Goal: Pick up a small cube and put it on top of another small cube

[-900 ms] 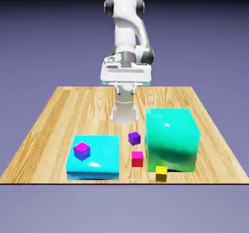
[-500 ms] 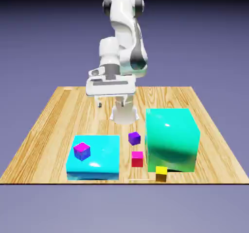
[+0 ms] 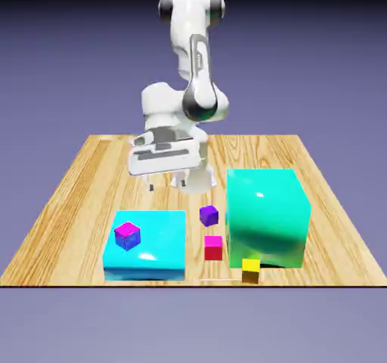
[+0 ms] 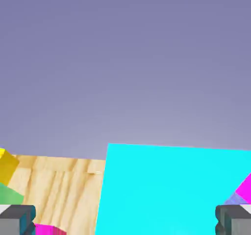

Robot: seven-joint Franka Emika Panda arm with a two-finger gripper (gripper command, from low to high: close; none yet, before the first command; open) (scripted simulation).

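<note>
A white robot arm (image 3: 200, 89) bent low over a wooden table (image 3: 83, 210), its gripper (image 3: 167, 185) wide open with nothing between the fingers. The fingers pointed down above the tabletop, on the far side of a flat cyan block (image 3: 162, 237) that lay toward the table's near edge, on the exterior view's left.

The small violet cube (image 3: 209, 215) rested on the wood between the cyan block and a large teal block (image 3: 264, 210), past the cyan block's far right corner and near the teal block's left side. The magenta-topped cube (image 3: 128, 236), with blue sides, sat on top of the cyan block, toward that block's left edge. The two cubes stood well apart.

A red cube (image 3: 214, 249), its top a bright pink, stood between the blocks, closer to the table's near edge than the violet one. A yellow cube (image 3: 251, 271) occupied a spot at the table's near edge, in front of the teal block.

In the hand view, the two grey fingertips (image 4: 233, 220) stood far apart at the bottom corners, the cyan block filling much of the space between them. Part of the magenta-topped cube showed at the right border, just above one fingertip; the yellow cube and a green corner of the teal block showed at the left, and a slice of the red cube's pink top appeared beside the other fingertip.
</note>
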